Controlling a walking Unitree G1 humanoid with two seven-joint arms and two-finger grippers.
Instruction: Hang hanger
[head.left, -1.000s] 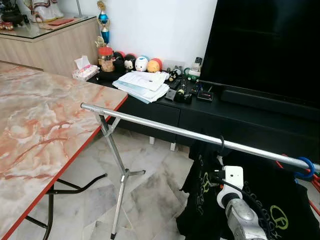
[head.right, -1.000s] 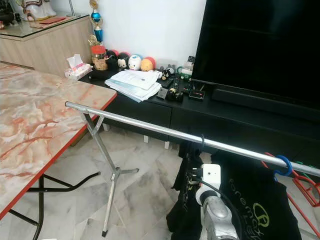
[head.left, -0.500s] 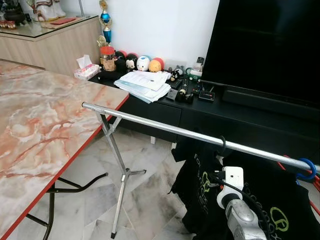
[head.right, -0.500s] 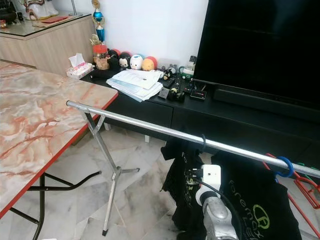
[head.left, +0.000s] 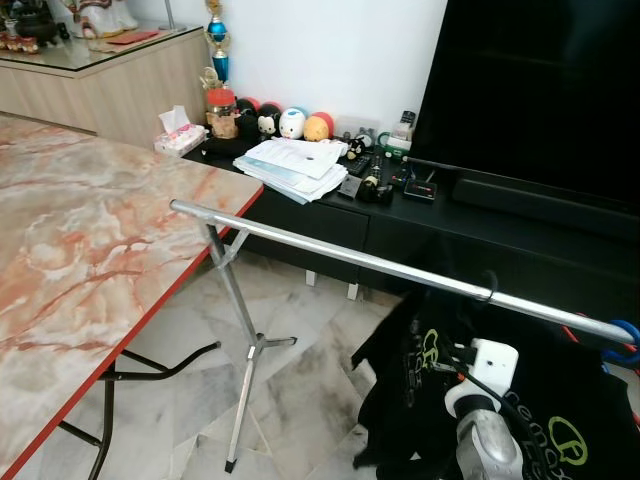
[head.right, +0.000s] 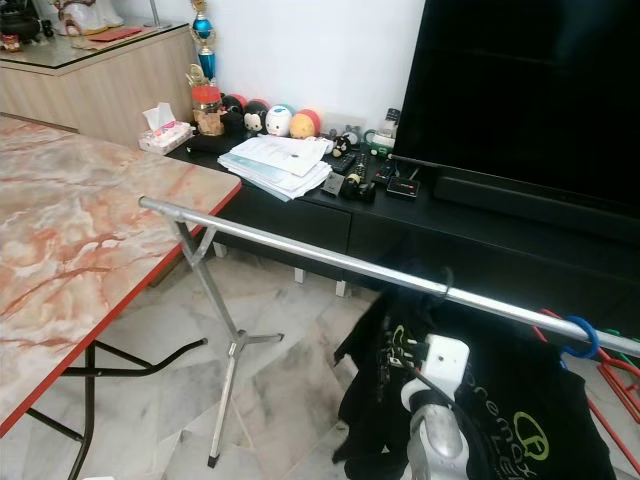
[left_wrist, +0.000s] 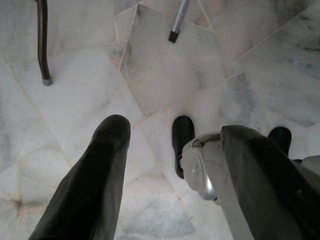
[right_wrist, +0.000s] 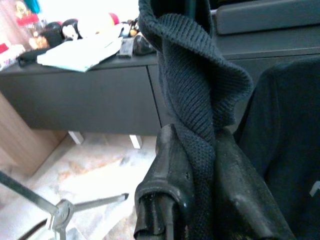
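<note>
A black hanger's hook (head.left: 490, 285) curls over the silver clothes rail (head.left: 350, 262), and a black T-shirt (head.left: 420, 385) with green print hangs from it. My right arm (head.left: 482, 425) reaches up under the rail. In the right wrist view my right gripper (right_wrist: 197, 147) is shut on the shirt's dark ribbed collar (right_wrist: 192, 85); the hanger's bar is hidden in the cloth. My left gripper (left_wrist: 170, 135) hangs idle and open over the marble floor, with nothing between its fingers.
A marble-topped folding table (head.left: 90, 250) stands at the left, close to the rail's end and its tripod leg (head.left: 245, 350). Behind are a low black cabinet (head.left: 330, 225) with papers and toys, and a big TV (head.left: 540, 90). A blue hanger hook (head.left: 625, 333) sits further right on the rail.
The hanger's hook has slid to the right along the rail, nearer the blue hook, and my right arm went with it. The shirt swung left, then settled. The camera shifted slightly.
</note>
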